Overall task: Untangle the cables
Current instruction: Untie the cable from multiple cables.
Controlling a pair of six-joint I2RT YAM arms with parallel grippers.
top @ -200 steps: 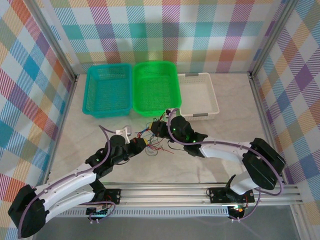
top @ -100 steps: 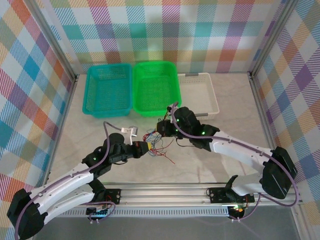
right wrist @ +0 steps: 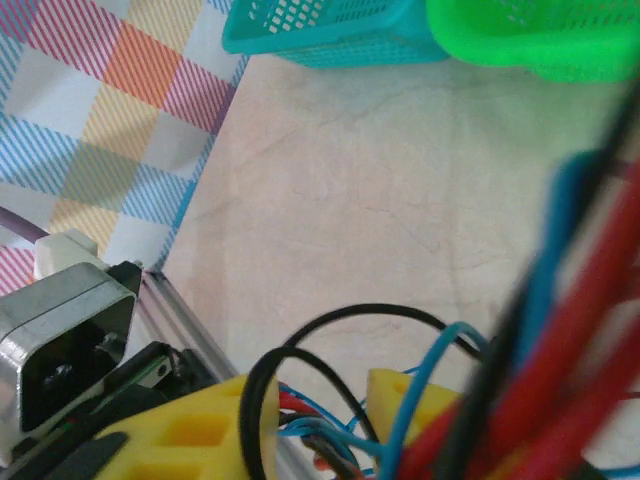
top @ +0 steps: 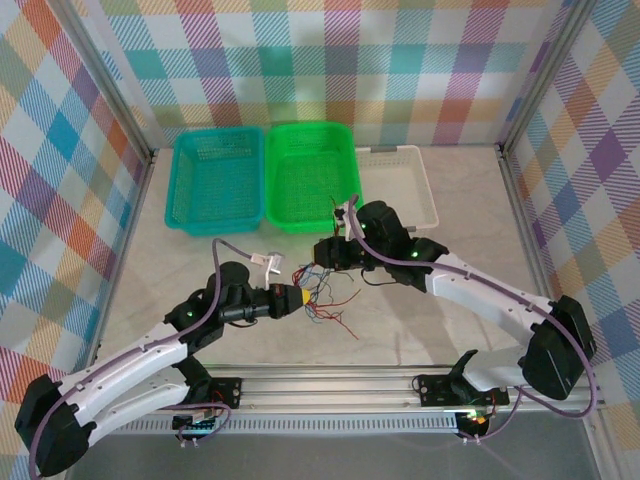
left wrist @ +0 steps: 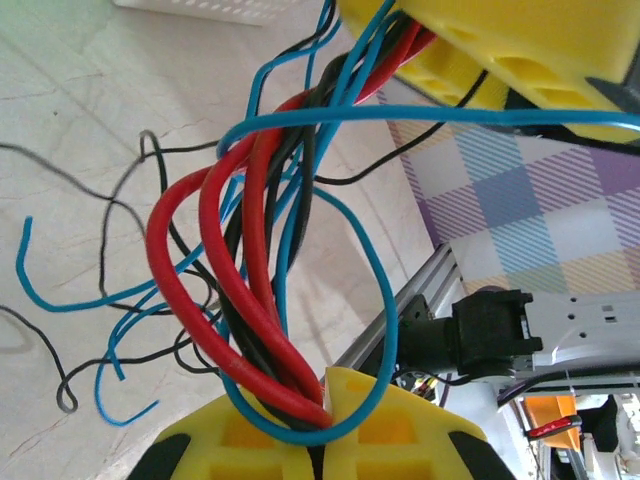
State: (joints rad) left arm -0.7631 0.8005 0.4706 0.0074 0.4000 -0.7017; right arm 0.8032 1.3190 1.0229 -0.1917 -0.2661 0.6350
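Separating the cables (left wrist: 175,290): left gripper (left wrist: 325,410) clamps them, right gripper (right wrist: 320,400) stands slightly parted around loose strands. Next move probably: regrip one strand.

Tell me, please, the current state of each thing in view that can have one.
cables: tangled in one bundle, loose ends trailing.
left claw: shut on the cables.
right claw: open, cables passing loosely through it.
teal basket: empty.
green basket: empty.
white basket: empty.
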